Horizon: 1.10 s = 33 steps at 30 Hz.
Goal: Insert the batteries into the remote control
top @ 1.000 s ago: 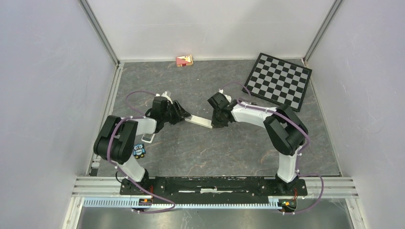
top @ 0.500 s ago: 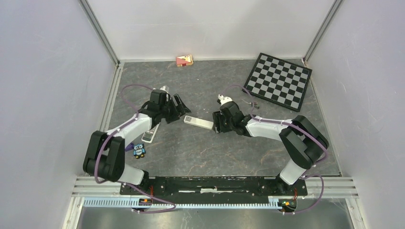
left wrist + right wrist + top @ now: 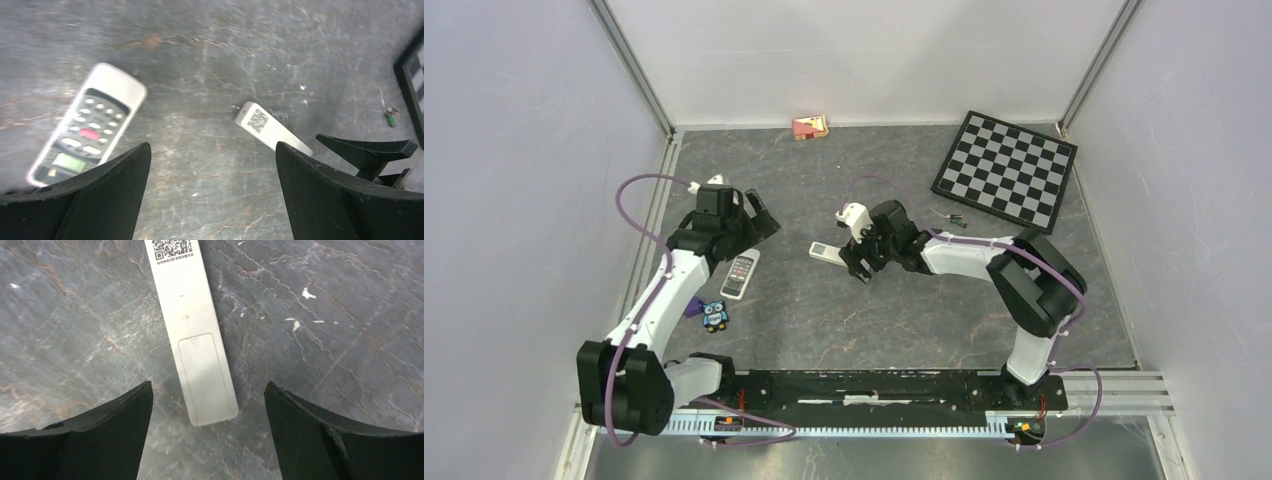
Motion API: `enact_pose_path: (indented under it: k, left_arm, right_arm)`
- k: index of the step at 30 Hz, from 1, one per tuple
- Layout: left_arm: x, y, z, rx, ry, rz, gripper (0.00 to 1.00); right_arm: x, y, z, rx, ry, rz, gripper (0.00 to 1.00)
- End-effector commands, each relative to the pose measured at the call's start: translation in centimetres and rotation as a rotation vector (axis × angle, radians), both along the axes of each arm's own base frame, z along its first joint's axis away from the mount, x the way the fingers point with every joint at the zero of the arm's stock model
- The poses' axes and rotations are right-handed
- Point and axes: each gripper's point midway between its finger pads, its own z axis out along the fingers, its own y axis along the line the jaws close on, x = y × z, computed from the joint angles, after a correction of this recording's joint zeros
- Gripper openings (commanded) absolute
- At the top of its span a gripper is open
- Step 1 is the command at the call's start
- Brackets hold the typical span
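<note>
As counted from the left: two remotes, two grippers, some small screwdrivers. Left gripper (image 3: 212,150) spread wide, empty, near buttoned remote (image 3: 85,131). Slim white remote (image 3: 196,330) face down, code label and battery door showing, between parted fingers of right gripper (image 3: 207,386), not touching. Screwdrivers (image 3: 945,214), tiny, with thin shafts, number unclear, beside checkerboard (image 3: 1007,166).

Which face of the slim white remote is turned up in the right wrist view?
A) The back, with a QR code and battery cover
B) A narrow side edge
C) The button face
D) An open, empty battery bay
A: the slim remote lies flat, showing a QR code and a fitted battery cover, with no buttons in sight.
</note>
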Motion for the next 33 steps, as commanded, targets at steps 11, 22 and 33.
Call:
enact_pose_path:
  k: [11,22,33]
  left_arm:
    - [-2.5,5.9,-0.8,0.07,0.103,0.157,1.0]
    - [-3.7,6.5,-3.2,0.1,0.18,0.171,1.0]
    - [-2.0,6.9,-5.3,0.078,0.221,0.267,1.0]
  right_arm:
    - [5.7,0.0,-2.2,-0.101,-0.193,-0.149,0.27]
    - [10.5,-11.5,-0.2,-0.037,-0.173,-0.64,0.21]
    - [10.0,-12.6,-1.7,-0.039,-0.094,-0.585,0.55]
